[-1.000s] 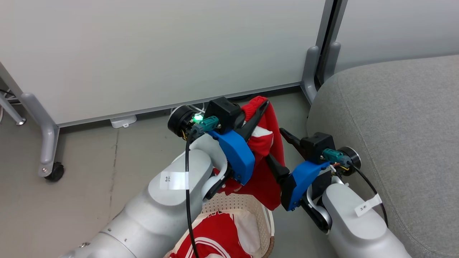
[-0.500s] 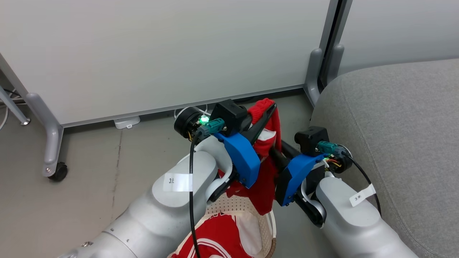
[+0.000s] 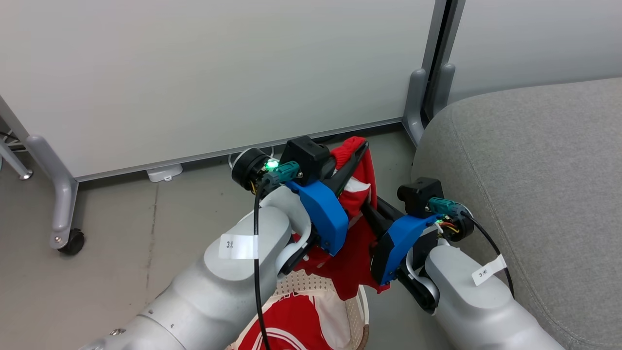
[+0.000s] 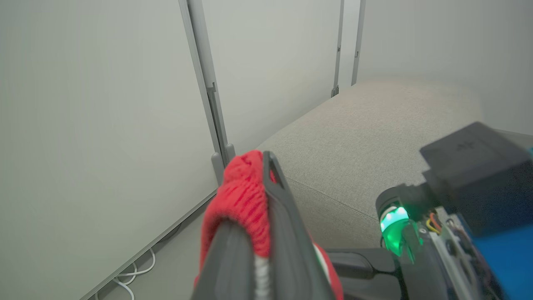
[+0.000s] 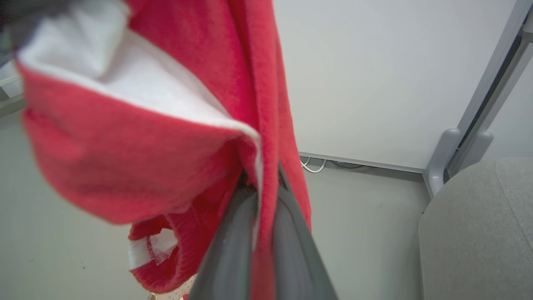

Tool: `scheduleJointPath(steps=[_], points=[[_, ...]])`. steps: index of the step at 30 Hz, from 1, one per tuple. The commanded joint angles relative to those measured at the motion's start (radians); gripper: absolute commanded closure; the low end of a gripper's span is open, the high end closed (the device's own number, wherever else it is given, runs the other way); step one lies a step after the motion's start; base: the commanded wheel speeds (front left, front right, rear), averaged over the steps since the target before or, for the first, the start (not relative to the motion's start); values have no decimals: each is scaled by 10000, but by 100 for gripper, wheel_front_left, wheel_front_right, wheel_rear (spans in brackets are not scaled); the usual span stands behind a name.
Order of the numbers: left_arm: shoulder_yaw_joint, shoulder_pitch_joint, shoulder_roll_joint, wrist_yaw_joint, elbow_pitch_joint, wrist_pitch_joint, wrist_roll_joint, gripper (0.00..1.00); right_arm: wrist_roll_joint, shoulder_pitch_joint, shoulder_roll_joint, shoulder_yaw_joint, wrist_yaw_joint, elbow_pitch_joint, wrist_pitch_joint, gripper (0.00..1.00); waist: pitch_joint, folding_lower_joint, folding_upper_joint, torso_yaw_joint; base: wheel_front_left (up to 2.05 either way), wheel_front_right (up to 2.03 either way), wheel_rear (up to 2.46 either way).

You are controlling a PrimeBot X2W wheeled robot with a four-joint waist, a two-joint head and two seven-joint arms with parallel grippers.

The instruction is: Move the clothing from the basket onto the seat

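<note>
A red garment [image 3: 357, 238] with white patches hangs above the basket [image 3: 362, 311]. My left gripper [image 3: 360, 145] is shut on its top fold, and in the left wrist view the red knit bunches around that gripper [image 4: 260, 179]. My right gripper [image 3: 367, 208] is shut on the hanging cloth lower down; the right wrist view has the gripper [image 5: 263, 179] pinching the garment [image 5: 145, 158]. A red jersey [image 3: 291, 321] with white stripes lies in the cream perforated basket. The grey seat [image 3: 534, 170] stands right of both arms, apart from the garment.
A white partition wall [image 3: 218, 73] on grey wheeled legs [image 3: 63, 209] stands behind the basket. Another grey leg [image 3: 413, 102] sits by the seat's corner. White cables [image 3: 165, 170] lie on the grey floor under the wall.
My right gripper has moved left to the hanging garment and shut on it. The left gripper keeps its hold at the top. The head camera shifted slightly.
</note>
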Motion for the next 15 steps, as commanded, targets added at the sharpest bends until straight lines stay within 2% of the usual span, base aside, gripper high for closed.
scheduleJointPath(steps=[1, 2, 4, 10, 15], points=[[-51, -4, -3, 41, 33, -48, -63, 100, 78, -171, -22, 69, 1, 71, -63, 100, -5, -1, 0, -11, 0, 0, 0], [-77, 12, -3, 36, 34, -11, -84, 75, 89, -187, -22, 93, 1, 96, -83, 100, -6, -1, 0, -14, 0, 0, 0], [-87, 24, -3, 31, 31, -18, -108, 0, 175, -195, -22, 134, 1, 121, -99, 100, -3, -1, 0, -21, 0, 0, 0], [-3, 517, 139, 113, -107, -224, -160, 0, 382, -245, -22, 141, 1, 93, -158, 100, 3, -1, 0, -55, 0, 0, 0], [288, 1210, 537, 324, -599, -396, -65, 0, 414, -348, -22, 37, 1, 125, -178, 100, 73, -1, 0, -42, 0, 0, 0]])
